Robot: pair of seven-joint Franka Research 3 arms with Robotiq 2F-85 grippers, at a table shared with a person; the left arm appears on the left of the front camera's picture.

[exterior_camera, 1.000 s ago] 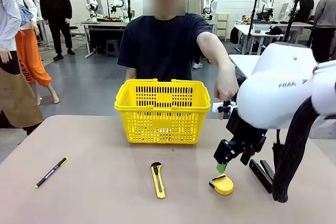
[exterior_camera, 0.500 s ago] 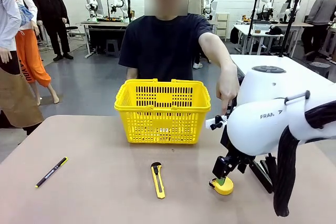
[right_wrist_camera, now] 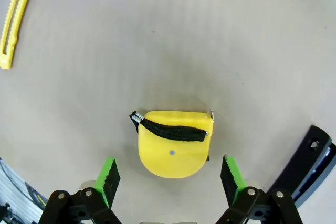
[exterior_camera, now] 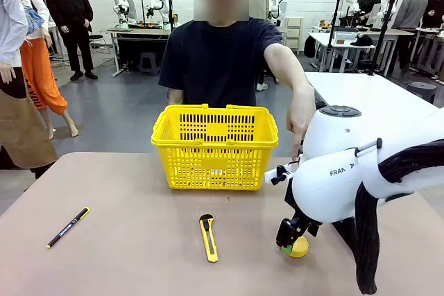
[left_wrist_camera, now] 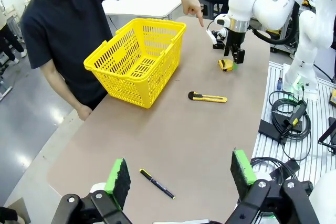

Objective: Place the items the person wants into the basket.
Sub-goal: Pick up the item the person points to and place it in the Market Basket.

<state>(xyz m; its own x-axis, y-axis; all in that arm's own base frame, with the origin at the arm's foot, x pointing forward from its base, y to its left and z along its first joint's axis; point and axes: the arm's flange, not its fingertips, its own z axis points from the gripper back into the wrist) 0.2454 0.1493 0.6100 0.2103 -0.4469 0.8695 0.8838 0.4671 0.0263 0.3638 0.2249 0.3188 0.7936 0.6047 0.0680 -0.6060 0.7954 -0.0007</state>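
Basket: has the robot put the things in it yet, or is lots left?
Not much looks done: nothing lies in the yellow basket. In hand: the right gripper stands open around the tape measure, which the person's hand points at, not yet gripped. Left: lifting it in; the utility knife lies on the table.

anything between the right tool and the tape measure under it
Nothing visible. The right tool hangs directly over the tape measure, jaws open on either side of it, with bare table in the gaps. The person's pointing hand sits higher, toward the far side, not in the path.
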